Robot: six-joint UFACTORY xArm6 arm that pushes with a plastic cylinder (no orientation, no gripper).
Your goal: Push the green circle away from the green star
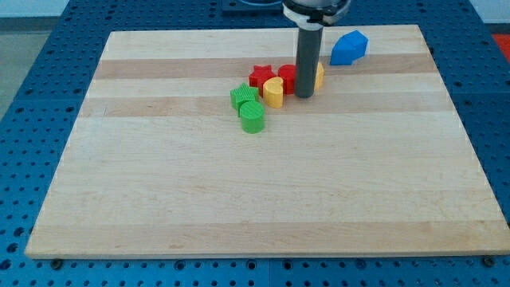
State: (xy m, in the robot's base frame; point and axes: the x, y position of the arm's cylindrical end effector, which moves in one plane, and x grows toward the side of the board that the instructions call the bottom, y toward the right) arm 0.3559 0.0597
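The green circle lies on the wooden board, touching the green star just above and to its left. My tip rests on the board to the right of both, about a block's width right of a yellow heart-shaped block. The rod stands upright and hides part of the blocks behind it.
A red star and a red block sit above the yellow heart. A yellow block peeks out from behind the rod on its right. A blue block lies near the board's top edge, right of the rod.
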